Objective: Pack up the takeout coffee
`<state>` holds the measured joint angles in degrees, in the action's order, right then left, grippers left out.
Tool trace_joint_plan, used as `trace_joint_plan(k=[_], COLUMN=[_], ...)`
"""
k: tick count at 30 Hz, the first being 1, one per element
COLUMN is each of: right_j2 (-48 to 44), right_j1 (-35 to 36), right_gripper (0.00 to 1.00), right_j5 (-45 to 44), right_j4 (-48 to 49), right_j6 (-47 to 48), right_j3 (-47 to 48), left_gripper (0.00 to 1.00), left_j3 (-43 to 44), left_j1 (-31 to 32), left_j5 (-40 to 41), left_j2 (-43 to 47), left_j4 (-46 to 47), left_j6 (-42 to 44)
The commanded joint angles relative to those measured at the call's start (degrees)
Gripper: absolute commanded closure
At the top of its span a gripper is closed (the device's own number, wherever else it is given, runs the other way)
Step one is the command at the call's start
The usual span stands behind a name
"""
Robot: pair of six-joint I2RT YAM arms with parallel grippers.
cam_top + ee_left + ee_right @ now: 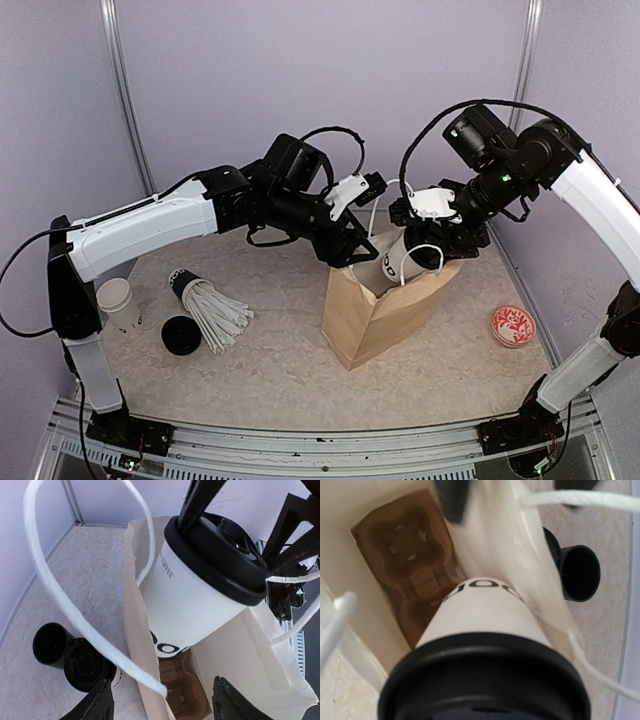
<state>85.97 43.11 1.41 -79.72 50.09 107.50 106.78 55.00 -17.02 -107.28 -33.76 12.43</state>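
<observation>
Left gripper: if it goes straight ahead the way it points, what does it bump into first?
Most likely the paper bag: its near wall stands just ahead of the open left gripper. Its white handle might touch first; depth is unclear.

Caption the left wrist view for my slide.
Coffee cup, held at its lid, hangs tilted in the paper bag above a brown cup carrier.

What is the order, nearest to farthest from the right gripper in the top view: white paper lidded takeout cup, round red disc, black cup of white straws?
1. White paper takeout cup, held in the right gripper, centre.
2. Round red disc, near right.
3. Black cup of white straws, far left.
</observation>
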Motion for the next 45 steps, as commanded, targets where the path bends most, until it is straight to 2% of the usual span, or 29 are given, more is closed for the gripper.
trace_joint_plan(k=[1,4,7,11,19,24,31,33,36,40,45], right_j2=[-1.10,-0.92,-0.96,-0.98,-1.50,-1.94,-2.21,-2.21,-2.21,-2.25,-2.39], right_j1=[0.72,0.74,0.76,0.72,0.71,0.71,0.75,0.73,0.72,0.74,0.74], right_gripper=[0.54,0.54,0.54,0.54,0.54,0.54,0.54,0.55,0.54,0.55,0.55], right_j5=[0.75,1.18,1.30,1.31,1.84,2.02,1.96,1.93,1.93,1.55,1.27], right_j4=[0.70,0.63,0.64,0.77,0.74,0.74,0.73,0.70,0.77,0.79,0.80], right_j6=[-1.07,-1.75,-2.47,-3.26,-4.24,-4.80,-5.09,-5.22,-5.39,-5.41,-5.52], right_j3=[1.17,1.64,1.75,1.88,1.97,1.26,0.38,0.30,0.10,-0.33,-0.93], left_gripper=[0.29,0.30,0.31,0.33,0.38,0.41,0.51,0.50,0.43,0.43,0.49], left_j3=[-11.26,-18.07,-22.13,-22.94,-27.29,-27.77,-26.86,-26.55,-26.95,-26.66,-24.44], left_j1=[3.61,4.79,6.81,11.03,12.69,12.56,12.59,12.35,11.50,9.29,7.16], left_j5=[7.06,4.89,3.67,9.01,15.73,15.84,16.75,18.47,20.32,17.46,8.32], left_j2=[12.56,18.35,20.07,17.76,13.36,10.59,8.10,7.68,7.38,7.18,5.84], left_j4=[14.18,20.30,26.37,32.19,41.67,43.88,45.58,45.91,47.07,47.68,46.45], left_j6=[-0.35,-1.68,-4.06,-4.95,-1.23,-1.17,-0.60,-0.29,0.15,-0.52,-1.06])
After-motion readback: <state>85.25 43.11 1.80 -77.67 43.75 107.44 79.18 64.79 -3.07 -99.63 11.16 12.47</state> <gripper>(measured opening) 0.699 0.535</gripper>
